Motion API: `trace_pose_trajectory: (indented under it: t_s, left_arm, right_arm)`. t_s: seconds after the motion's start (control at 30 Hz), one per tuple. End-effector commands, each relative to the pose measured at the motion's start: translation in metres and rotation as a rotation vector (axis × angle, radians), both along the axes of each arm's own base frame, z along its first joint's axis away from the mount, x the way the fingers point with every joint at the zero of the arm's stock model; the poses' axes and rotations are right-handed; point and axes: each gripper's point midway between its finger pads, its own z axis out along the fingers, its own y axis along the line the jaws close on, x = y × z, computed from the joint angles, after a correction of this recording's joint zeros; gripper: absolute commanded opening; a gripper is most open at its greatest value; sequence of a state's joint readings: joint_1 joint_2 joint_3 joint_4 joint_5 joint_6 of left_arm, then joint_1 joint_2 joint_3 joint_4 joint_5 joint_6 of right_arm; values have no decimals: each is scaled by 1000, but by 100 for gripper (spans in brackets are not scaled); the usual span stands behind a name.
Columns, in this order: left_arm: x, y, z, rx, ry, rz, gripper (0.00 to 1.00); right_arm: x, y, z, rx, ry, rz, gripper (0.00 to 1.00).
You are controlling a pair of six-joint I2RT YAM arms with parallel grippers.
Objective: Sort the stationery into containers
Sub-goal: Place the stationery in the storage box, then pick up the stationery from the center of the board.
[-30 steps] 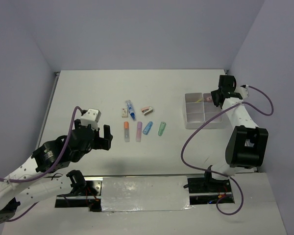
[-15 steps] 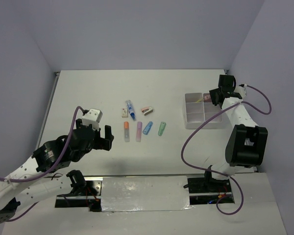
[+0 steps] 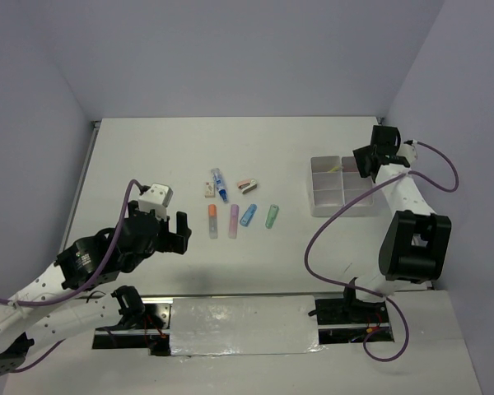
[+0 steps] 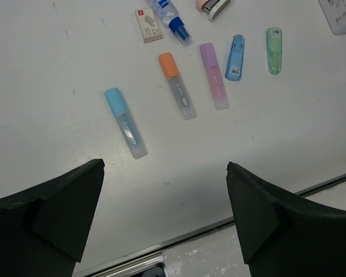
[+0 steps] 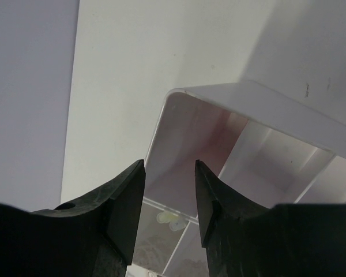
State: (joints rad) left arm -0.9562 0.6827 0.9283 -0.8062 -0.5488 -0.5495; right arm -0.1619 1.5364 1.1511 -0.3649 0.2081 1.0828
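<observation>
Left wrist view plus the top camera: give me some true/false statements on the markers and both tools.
1. The left tool is open and holds nothing. True.
2. The orange-capped marker lies between the blue-capped marker and the purple marker. True.
3. The green marker is already in the compartment block. False: it lies on the table, next to the small blue marker.
4. The right tool hangs over the row of markers. False: it is at the compartment block on the far right, away from the markers.
</observation>
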Motion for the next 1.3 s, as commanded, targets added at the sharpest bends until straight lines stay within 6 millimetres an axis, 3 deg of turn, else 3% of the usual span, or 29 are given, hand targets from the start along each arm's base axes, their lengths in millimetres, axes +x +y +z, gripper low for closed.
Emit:
trace_pose_trajectory:
  t_s: [0.0,0.07,0.13,0.17,0.2,0.23,0.27,0.3,0.33,0.37,0.4,0.5,0.53,0.63,0.7,0.77,0.8,0.83,1.0,1.27]
  left_arm:
    - [2,-4,8,-20,-28,-12,99]
    - [2,-3,7,-18,-25,-9,99]
    - [2,-2,8,-21,-28,-1,99]
    - [3,-1,8,-18,-31,7,99]
    - [3,1,9,-22,-31,19,99]
    - [4,4,9,-20,-33,34,99]
    - [6,10,13,-28,-46,78,99]
    - [5,16,11,-17,-41,103,99]
    - [6,21,12,-17,-47,132,99]
    - [6,26,15,-36,-51,169,99]
    - [8,37,15,-21,-61,216,99]
    - [8,51,21,-49,-85,274,99]
    - [7,52,24,-69,-95,275,99]
    - [8,52,24,-70,-96,273,99]
    - [8,51,22,-66,-90,275,99]
    - [9,49,20,-53,-83,271,99]
    - [10,48,19,-47,-79,269,99]
    - [10,46,17,-37,-71,262,99]
    - [13,40,12,-10,-53,245,99]
    - [13,36,12,-12,-52,221,99]
  right_arm:
    - [0,0,39,-23,-97,24,47]
    - [-5,6,55,-34,-138,61,47]
    - [-12,25,62,-52,-165,145,48]
    - [-15,35,67,-75,-180,190,51]
    - [-20,46,87,-112,-238,239,57]
    - [-28,68,85,-171,-223,333,59]
    - [-37,86,98,-214,-252,394,63]
    - [-47,94,91,-274,-218,455,71]
    - [-60,118,93,-304,-216,503,72]
    - [-69,130,86,-317,-198,538,72]
    - [-77,144,79,-320,-198,576,87]
    - [-104,186,27,-256,-131,677,89]
    - [-106,183,13,-293,-80,641,89]
    - [-118,200,-25,-314,62,667,89]
    - [-120,214,-36,-310,100,720,89]
    - [-123,225,-59,-336,193,779,87]
    - [-118,237,-53,-346,192,811,87]
    - [-118,242,-70,-360,254,841,86]
    - [-114,266,-92,-384,356,919,82]
    - [-114,263,-123,-459,492,913,76]
